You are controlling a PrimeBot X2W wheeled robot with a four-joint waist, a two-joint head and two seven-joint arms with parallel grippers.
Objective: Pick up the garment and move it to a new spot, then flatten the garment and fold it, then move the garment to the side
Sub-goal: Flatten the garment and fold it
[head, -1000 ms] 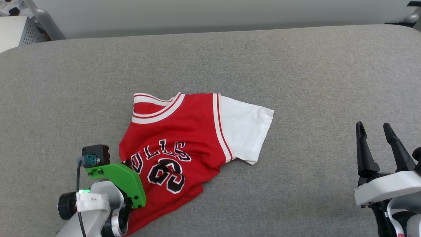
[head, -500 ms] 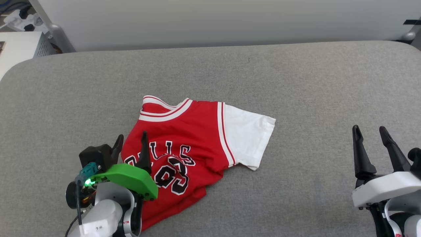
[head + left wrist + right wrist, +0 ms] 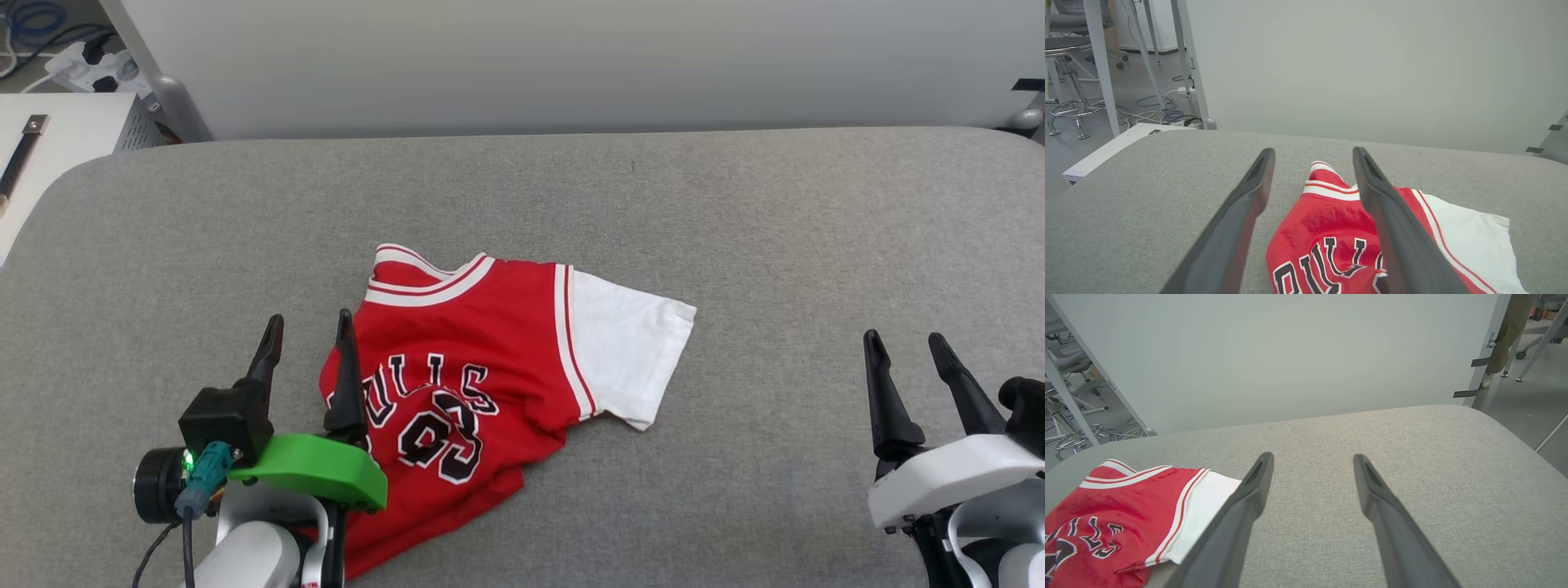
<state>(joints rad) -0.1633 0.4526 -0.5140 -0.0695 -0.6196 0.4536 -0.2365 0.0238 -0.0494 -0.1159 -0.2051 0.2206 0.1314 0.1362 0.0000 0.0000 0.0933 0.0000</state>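
Nearest the robot, the left gripper (image 3: pixel 311 318) sits at the lower left, a green bracket (image 3: pixel 318 480) on its wrist, its jaws spread wide with nothing pinched between them. The garment (image 3: pixel 465 343) lies right beside it, and the gripper's inner finger (image 3: pixel 347 384) crosses the red cloth's left edge in the head view; whether it touches cannot be told. At the lower right, the right gripper (image 3: pixel 903 336) has its jaws just as wide, empty, over bare worktop (image 3: pixel 735 229) well apart from the garment. The garment rests left of the worktop's middle, rumpled, its lower part bunched toward the left gripper and its black, white-outlined letters and numerals face up. One white sleeve (image 3: pixel 629 359) lies flat toward the right, and the striped collar (image 3: pixel 424 282) points to the far side. Past it, the grey worktop runs to a rounded far edge below a pale wall (image 3: pixel 571 65), with a white cabinet (image 3: pixel 57 147) at the far left.
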